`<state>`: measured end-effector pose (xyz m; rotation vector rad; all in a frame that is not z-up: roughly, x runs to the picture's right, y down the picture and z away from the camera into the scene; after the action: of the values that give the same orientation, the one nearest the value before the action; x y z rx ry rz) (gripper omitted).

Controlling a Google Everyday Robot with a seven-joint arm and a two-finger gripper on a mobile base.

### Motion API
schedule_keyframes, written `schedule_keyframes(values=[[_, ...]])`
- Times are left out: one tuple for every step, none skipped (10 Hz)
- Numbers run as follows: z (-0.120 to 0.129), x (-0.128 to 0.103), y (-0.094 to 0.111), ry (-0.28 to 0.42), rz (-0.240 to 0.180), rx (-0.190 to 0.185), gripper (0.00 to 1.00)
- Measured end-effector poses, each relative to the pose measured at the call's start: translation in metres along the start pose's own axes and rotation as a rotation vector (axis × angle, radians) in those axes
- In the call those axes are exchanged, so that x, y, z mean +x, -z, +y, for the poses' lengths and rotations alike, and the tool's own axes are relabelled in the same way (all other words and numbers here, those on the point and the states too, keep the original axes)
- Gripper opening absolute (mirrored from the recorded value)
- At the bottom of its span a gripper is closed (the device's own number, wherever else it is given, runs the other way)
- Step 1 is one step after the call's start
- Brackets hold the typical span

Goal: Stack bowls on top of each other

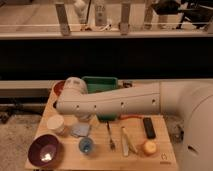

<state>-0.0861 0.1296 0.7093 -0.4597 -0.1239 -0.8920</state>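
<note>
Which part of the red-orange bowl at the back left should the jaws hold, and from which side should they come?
The rim, probably from above: the red-orange bowl stands upright, mouth up, so one jaw can go inside its wall and one outside. Only its left edge shows, beside the arm's wrist.

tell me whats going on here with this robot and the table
A white robot arm reaches from the right across a wooden table. Its end effector is left of the table's middle, and at the back left is a small red-orange bowl that the arm partly hides. A large dark purple bowl stands apart at the front left corner. Neither bowl looks lifted, and they are not yet stacked.
</note>
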Motion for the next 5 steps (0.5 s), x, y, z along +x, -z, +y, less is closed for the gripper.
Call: schedule_keyframes(values=[[-0.0036,-0.0036,0.0001,0.011,0.0,0.005,0.8],[-0.0056,-0.0055,0.0004,0.018,-0.001,0.008,0.8],[-0.0073,-0.0068,0.0007,0.025,-0.001,0.012,0.8],[-0.0091,-0.0069,0.001,0.033,-0.002,0.017,0.8],[-0.0118,-0.0094,0.0008,0.044,-0.002,0.021,0.8]])
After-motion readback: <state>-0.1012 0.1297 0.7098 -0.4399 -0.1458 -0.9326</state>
